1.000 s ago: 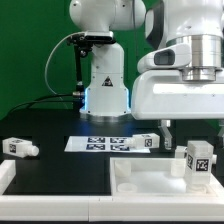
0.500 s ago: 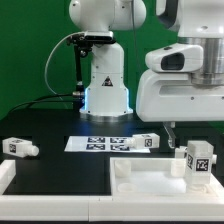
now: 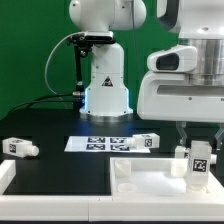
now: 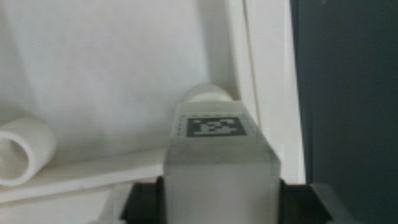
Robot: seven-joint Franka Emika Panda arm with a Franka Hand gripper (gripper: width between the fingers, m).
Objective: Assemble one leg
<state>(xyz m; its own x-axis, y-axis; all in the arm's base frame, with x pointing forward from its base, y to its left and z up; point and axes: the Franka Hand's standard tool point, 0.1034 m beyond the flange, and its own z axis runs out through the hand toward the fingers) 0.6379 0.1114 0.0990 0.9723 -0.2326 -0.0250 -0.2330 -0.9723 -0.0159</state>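
Observation:
A white leg (image 3: 199, 160) with a black-and-white tag stands upright on the large white tray-like part (image 3: 150, 185) at the exterior view's right. My gripper (image 3: 200, 140) has come down over it, with one finger on each side of its upper part, closed on its sides. In the wrist view the leg (image 4: 221, 150) fills the space between the two dark fingers (image 4: 150, 200), and its tag faces the camera. Three more legs lie on the table, one at the left (image 3: 20, 147), one by the marker board (image 3: 143, 141) and one behind the tray.
The marker board (image 3: 95, 143) lies flat in the middle of the black table. The arm's white base (image 3: 105, 90) stands behind it. A round boss (image 3: 122, 172) sits in the tray's near-left corner, and one shows in the wrist view (image 4: 22, 150).
My gripper has closed on the upright leg. The upright leg has turned; the other legs and the tray have not moved.

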